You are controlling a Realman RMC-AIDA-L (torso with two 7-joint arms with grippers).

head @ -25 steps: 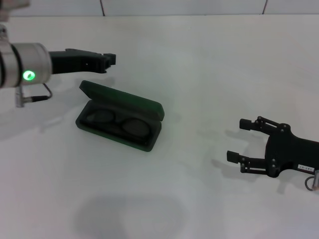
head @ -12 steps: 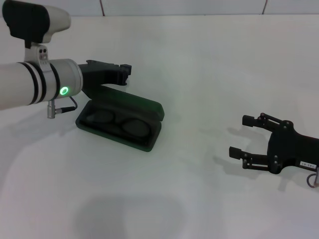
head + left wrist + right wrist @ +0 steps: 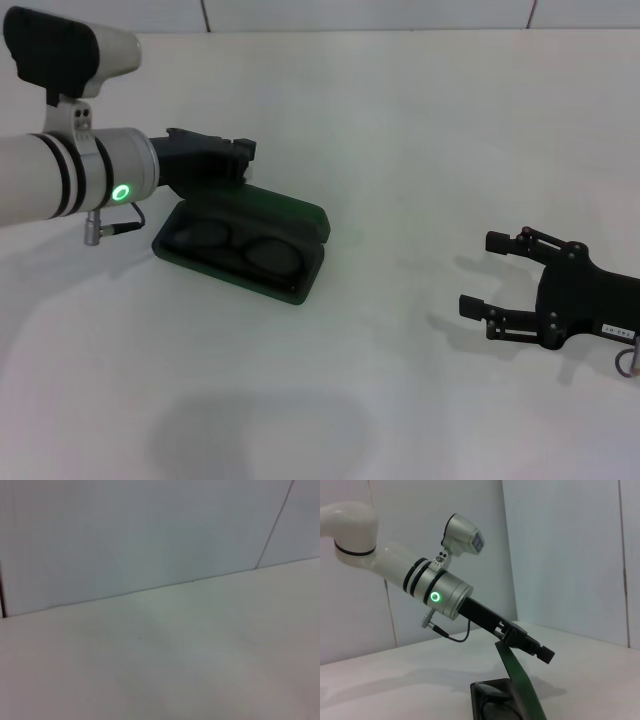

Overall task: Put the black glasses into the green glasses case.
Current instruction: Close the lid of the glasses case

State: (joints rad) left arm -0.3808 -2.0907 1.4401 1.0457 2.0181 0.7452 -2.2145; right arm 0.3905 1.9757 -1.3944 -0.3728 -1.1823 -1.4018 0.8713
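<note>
The green glasses case (image 3: 238, 276) lies open left of centre on the table, its lid (image 3: 292, 212) raised at the back. The black glasses (image 3: 236, 246) rest inside the base, lenses up. My left gripper (image 3: 243, 152) hangs shut just above and behind the lid's left part, close to its upper edge. The right wrist view shows this left gripper (image 3: 545, 654) reaching past the upright lid (image 3: 520, 681). My right gripper (image 3: 478, 273) hangs open and empty above the table at the far right, well away from the case.
A white tabletop (image 3: 400, 130) runs back to a pale wall. The left wrist view shows only bare table (image 3: 175, 670) and wall. My left arm's white forearm (image 3: 60, 185) hangs over the table's left side.
My left arm sank a little, bringing its gripper down close to the case's lid. The right gripper edged slightly towards the right.
</note>
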